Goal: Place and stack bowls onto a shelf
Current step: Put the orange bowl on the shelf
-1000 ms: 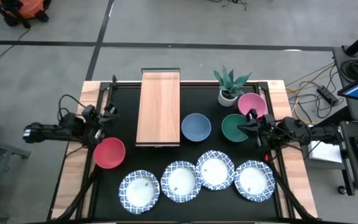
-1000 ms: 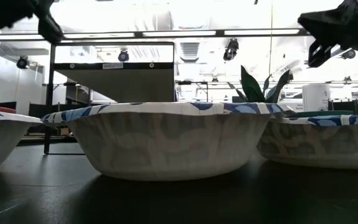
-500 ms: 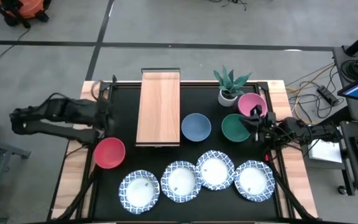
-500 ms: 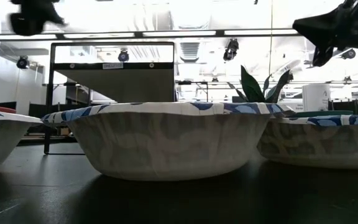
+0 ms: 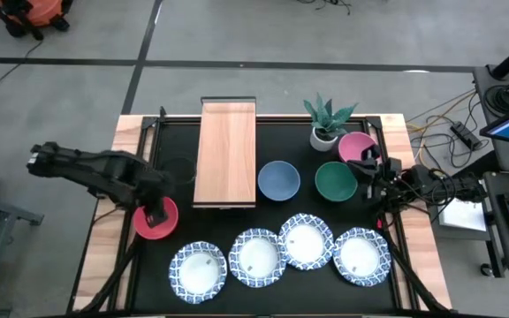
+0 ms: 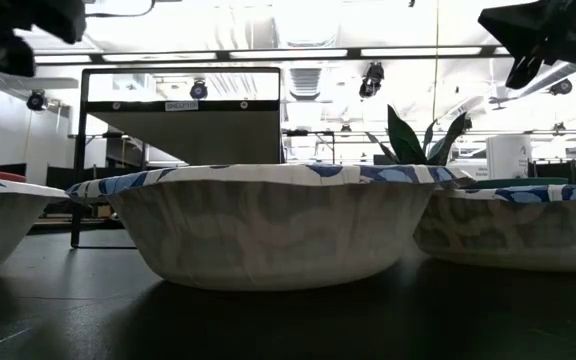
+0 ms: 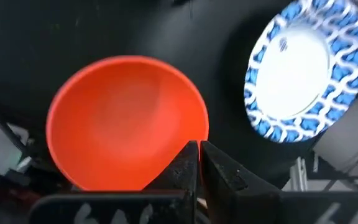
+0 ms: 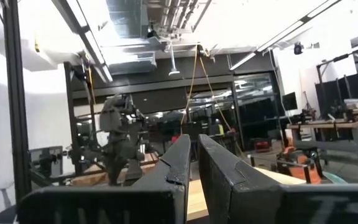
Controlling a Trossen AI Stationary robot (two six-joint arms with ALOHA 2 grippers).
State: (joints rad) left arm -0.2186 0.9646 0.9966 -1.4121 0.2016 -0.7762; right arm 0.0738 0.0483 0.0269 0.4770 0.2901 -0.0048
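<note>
The red bowl (image 5: 148, 225) (image 7: 126, 121) sits on the black tabletop near its left edge. My left gripper (image 5: 158, 214) (image 7: 199, 148) hangs above the bowl's rim, pointing down with its fingers shut, high over the table in the low view (image 6: 23, 35). The blue bowl (image 5: 278, 179), green bowl (image 5: 333, 182) and pink bowl (image 5: 353, 146) stand right of the light-wood shelf (image 5: 224, 152). Several white dishes with blue rims (image 5: 258, 258) line the near edge. My right gripper (image 5: 364, 162) (image 8: 193, 142) is shut and level, raised between the pink and green bowls.
A white plant pot (image 5: 325, 134) with a spiky green plant stands at the far edge beside the pink bowl. The dishes (image 6: 268, 225) fill the low view's foreground. Bare black tabletop (image 5: 170, 177) lies between the red bowl and the shelf.
My left gripper has swung from beside the shelf's left side toward the near edge and tipped down, and it now hangs over the red bowl. My right gripper has drawn back a little from over the green bowl toward the right edge. No bowl has moved.
</note>
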